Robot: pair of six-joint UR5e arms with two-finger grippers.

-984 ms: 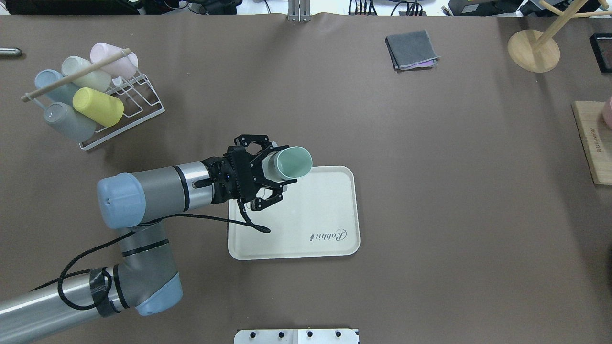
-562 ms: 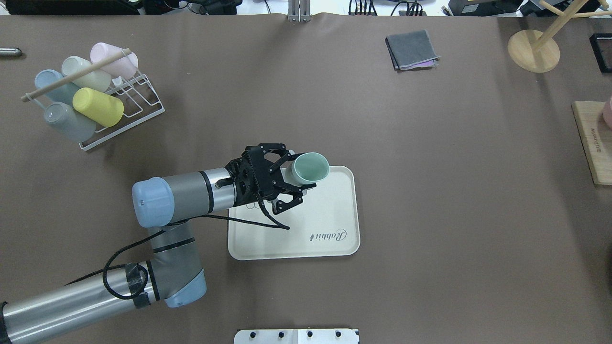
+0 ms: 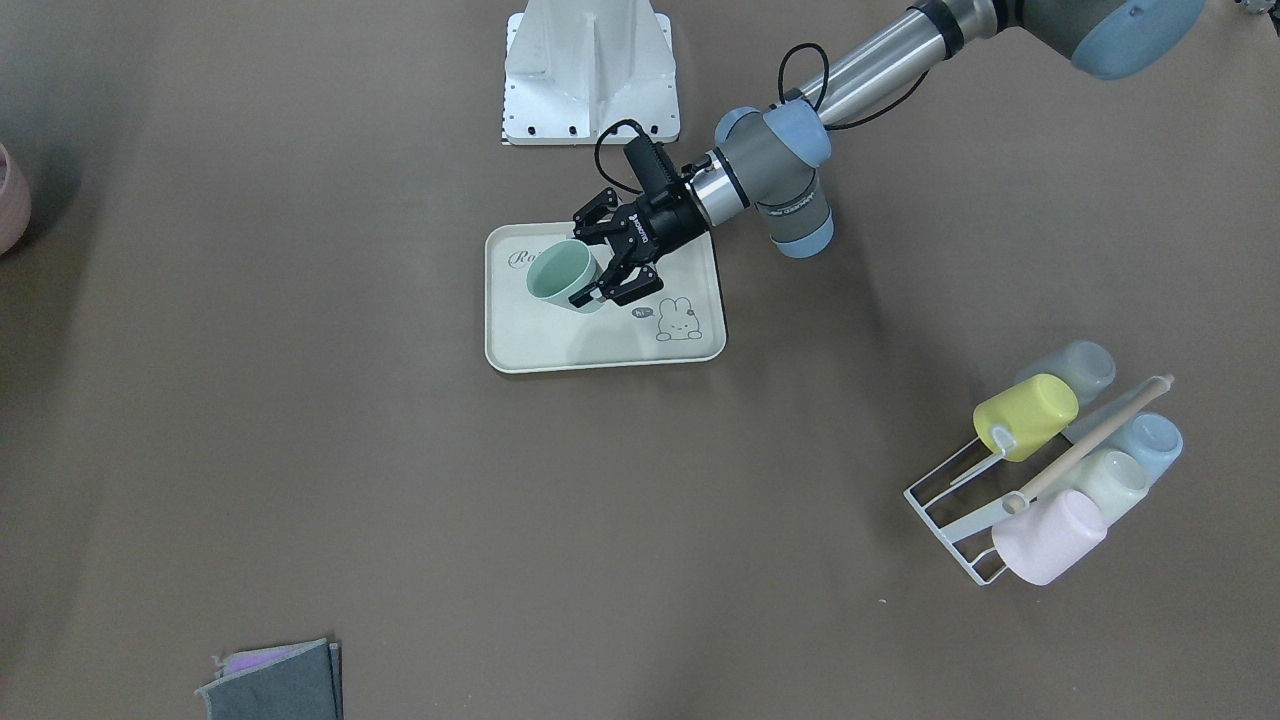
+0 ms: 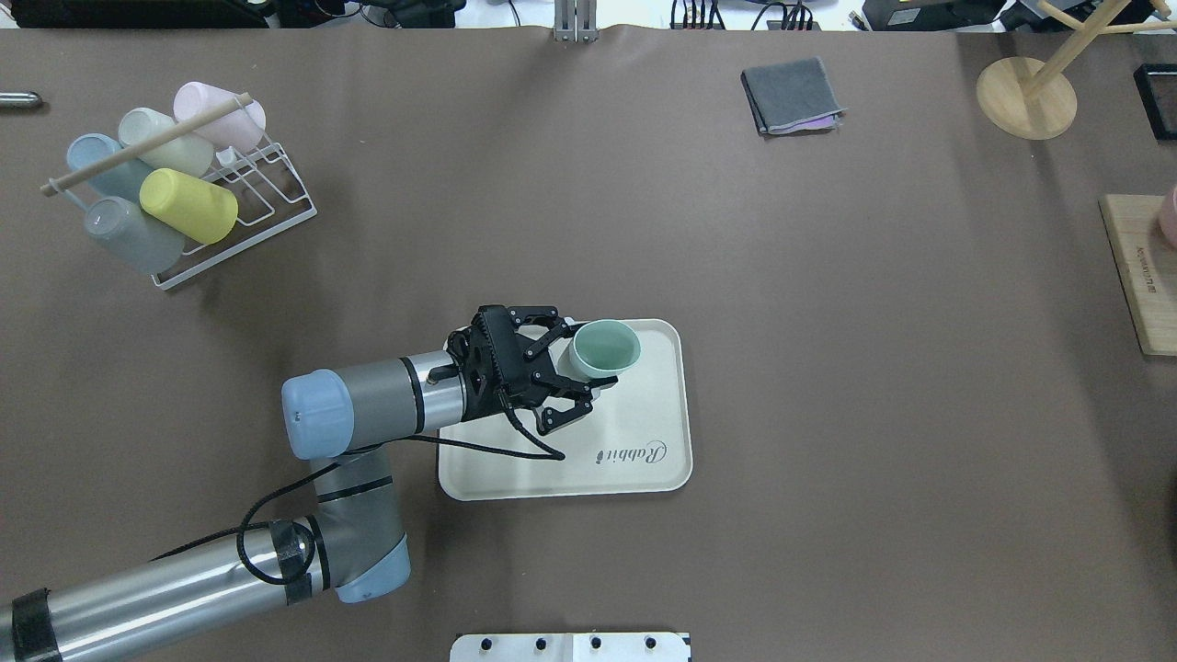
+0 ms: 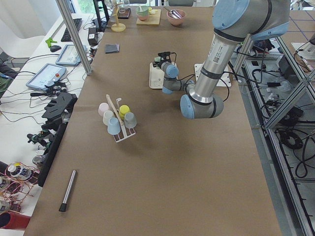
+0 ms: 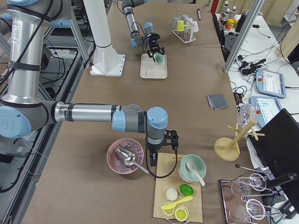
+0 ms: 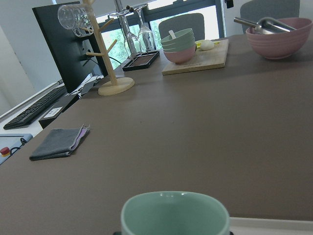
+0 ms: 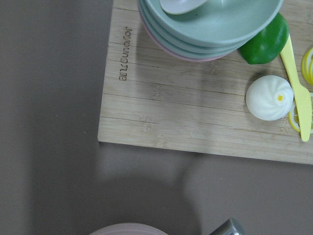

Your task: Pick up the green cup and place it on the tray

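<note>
Now we see our left gripper [image 4: 588,366] clasping one green cup [image 4: 604,348] over one tray [image 4: 639,409]; five cups [image 4: 188,204] in one rack [image 4: 268,173]; right gripper [image 6: 159,147]: cannot tell.

A matte brown sheet covers the long desk [image 4: 828,414] from edge to edge, lit evenly from above so that shadows fall soft. Along its far long edge runs a white side bench [image 5: 29,98] strewn with cables, carrying a keyboard [image 7: 34,108], tablets [image 6: 268,77] and a black monitor [image 7: 61,44]. A bare aluminium post [image 5: 74,37] rises at that same edge. Beyond the desk's right end, a window [image 7: 211,25] lets in daylight past green foliage, with grey chairs [image 7: 182,22] standing before it and a pale wall [image 7: 12,68] to one side. Off the near long edge, aluminium framing [image 5: 290,97] stands over a grey floor [image 5: 300,206] crossed by cables.
</note>
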